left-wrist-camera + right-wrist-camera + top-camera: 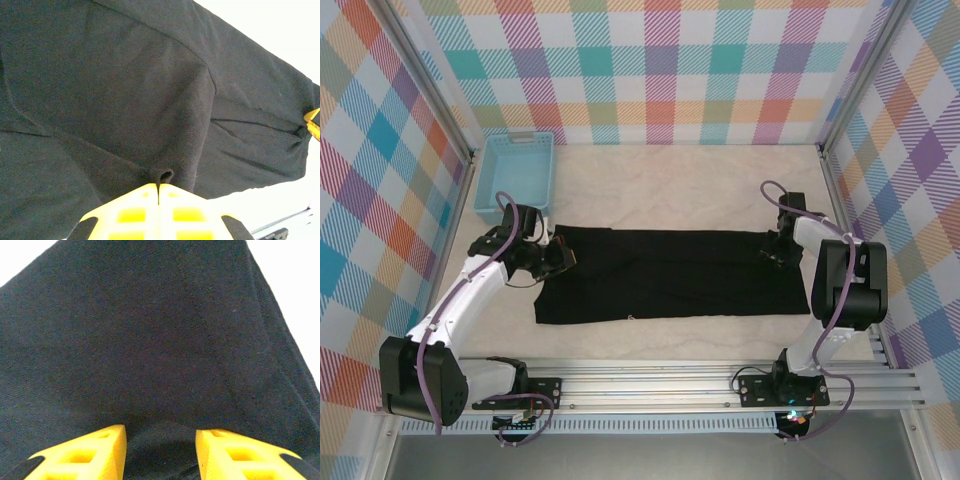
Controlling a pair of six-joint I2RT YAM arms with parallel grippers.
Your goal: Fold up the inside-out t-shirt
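Top external: one inside-out t-shirt (pixel 670 275), black, soft cloth, lies flat as a long rectangle across the middle of the pale table (pixel 670 190). One light blue plastic basket (pixel 520 175), rectangular, sits at the far left, apart from the shirt. Two arms: left gripper (pixel 558 258) at the shirt's left edge, right gripper (pixel 778 252) at its right edge.

Left wrist: two yellow fingers (pixel 135 212) are pressed together and pinch a small pucker of matte black cloth; seams and creases are visible.

Right wrist: two yellow fingers (pixel 90 450) stand apart, the jaws parted, with finely woven black fabric lying under the gap, unpinched.
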